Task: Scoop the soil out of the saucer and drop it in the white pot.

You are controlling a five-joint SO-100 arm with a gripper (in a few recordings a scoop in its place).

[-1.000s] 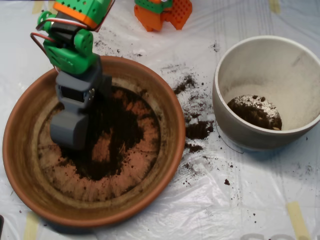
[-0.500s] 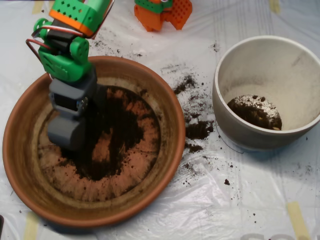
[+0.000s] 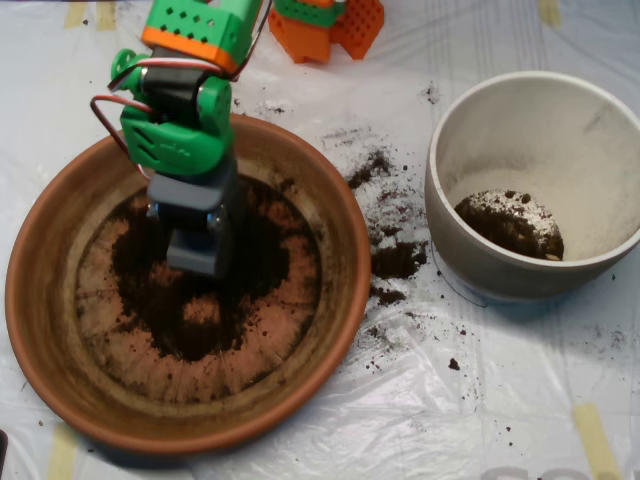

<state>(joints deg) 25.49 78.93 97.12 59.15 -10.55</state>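
Observation:
The terracotta saucer (image 3: 60, 370) fills the left half of the overhead view. Dark soil (image 3: 190, 320) lies in a thin, patchy ring over its ridged floor. My grey scoop (image 3: 197, 250) hangs from the green and orange arm over the saucer's upper middle, pointing down at the soil. Its jaws look closed together from above, and what is inside is hidden. The white pot (image 3: 470, 250) stands at the right with a small mound of soil (image 3: 510, 222) on its floor.
Spilled soil crumbs (image 3: 395, 255) are scattered on the plastic sheet between saucer and pot. An orange and green part (image 3: 325, 25) sits at the top edge. Tape strips (image 3: 595, 440) mark the sheet's lower right.
The scoop has swung right, from the saucer's left side to its upper middle. Bare soil now shows where it rested.

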